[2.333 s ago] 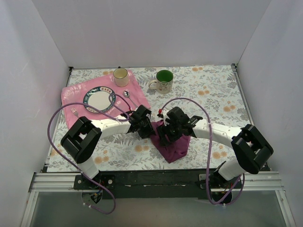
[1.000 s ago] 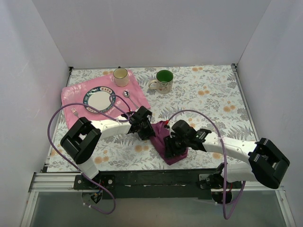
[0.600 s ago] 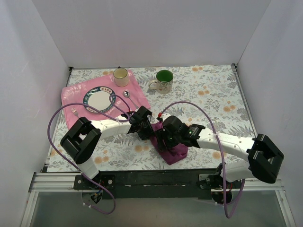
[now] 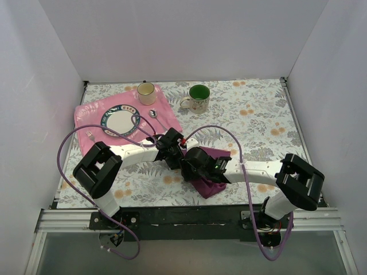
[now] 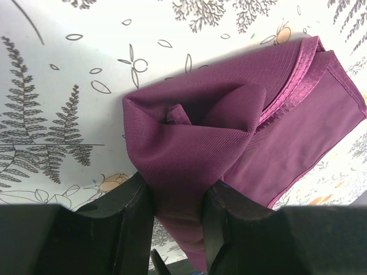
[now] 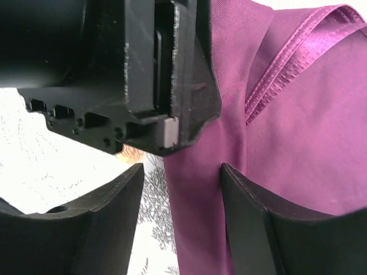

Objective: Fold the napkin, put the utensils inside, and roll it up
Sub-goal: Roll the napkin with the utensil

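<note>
The dark purple napkin (image 4: 207, 187) lies crumpled on the floral table near the front, between the two arms. My left gripper (image 4: 175, 152) is shut on a bunched fold of the napkin (image 5: 189, 132), pinched between its fingers (image 5: 135, 223). My right gripper (image 4: 190, 164) sits right against the left one, open, straddling the napkin's edge (image 6: 275, 143) just under the left gripper's black body (image 6: 126, 74). A gap shows between its left finger (image 6: 114, 212) and the cloth. The fork (image 4: 90, 136) and the spoon (image 4: 153, 114) lie on the pink mat (image 4: 92, 109).
A patterned plate (image 4: 120, 121) rests on the pink mat at the back left. A cream mug (image 4: 145, 92) and a green-lined mug (image 4: 198, 98) stand behind. White walls enclose the table on three sides. Purple cables loop over both arms.
My right gripper has swung left across the napkin and now sits beside the left gripper, its jaws closer together than a second ago. The left gripper keeps its grip and place.
</note>
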You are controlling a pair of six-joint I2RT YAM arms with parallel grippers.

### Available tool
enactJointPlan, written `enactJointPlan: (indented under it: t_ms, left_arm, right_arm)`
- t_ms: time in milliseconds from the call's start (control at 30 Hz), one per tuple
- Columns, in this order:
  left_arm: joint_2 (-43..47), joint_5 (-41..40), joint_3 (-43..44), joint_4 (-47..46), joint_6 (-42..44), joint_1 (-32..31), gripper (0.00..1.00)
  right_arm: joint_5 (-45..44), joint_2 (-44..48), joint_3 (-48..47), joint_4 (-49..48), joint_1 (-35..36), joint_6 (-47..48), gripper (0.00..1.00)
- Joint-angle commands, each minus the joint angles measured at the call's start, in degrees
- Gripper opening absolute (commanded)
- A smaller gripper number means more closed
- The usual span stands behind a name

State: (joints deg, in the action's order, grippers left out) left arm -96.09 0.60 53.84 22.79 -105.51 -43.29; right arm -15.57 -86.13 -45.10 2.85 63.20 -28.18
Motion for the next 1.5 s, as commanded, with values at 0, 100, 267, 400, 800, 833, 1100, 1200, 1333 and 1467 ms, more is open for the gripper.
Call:
enactJointPlan:
  t_ms: [0,100,267,400,800,833,1100,1200,1333,1467]
  left_arm:
    - [0.21,-1.57,0.56,2.53,-1.18,0.31,0.0]
    - [0.55,-1.83,0.47,2.7,-1.53,0.31,0.0]
    - [0.73,-1.57,0.74,2.88,-2.06,0.22,0.0]
    - [0.91,-1.22,0.3,2.88,-2.68,0.22,0.0]
    - [9.43,-4.12,-3.39,-2.3,2.15,0.4,0.59]
    - [10.13,-4.29,-3.57,-2.48,2.68,0.4,0.61]
    - [14.8,-0.7,-7.0,-6.53,5.84,0.4,0.73]
    - [13.22,4.22,-6.82,-6.35,5.41,0.31,0.76]
    - [11.64,6.51,-7.26,-7.58,3.04,0.31,0.76]
    - [9.79,7.92,-8.4,-10.2,-1.17,0.31,0.77]
  right_arm:
    - [-2.45,-2.37,0.01,-5.31,1.4,0.59,0.62]
    - [-2.53,-4.31,0.36,-5.75,1.75,0.15,0.59]
    - [-4.02,-4.93,3.17,-7.77,1.84,-0.47,0.4]
    - [-6.48,-4.76,5.11,-8.13,1.93,-1.43,0.18]
    - [10.45,5.43,20.92,-23.31,-6.41,-2.05,0.01]
    - [13.69,5.62,22.15,-25.68,-7.47,-1.61,0.01]
    - [36.56,0.1,27.18,-36.78,-19.33,-3.89,0.01]
    - [45.17,-4.99,25.08,-37.22,-23.29,-4.16,0.01]
    - [54.58,-11.24,25.5,-45.71,-27.51,-9.76,0.01]
    - [62.66,-18.35,25.41,-56.52,-30.76,-17.24,0.01]
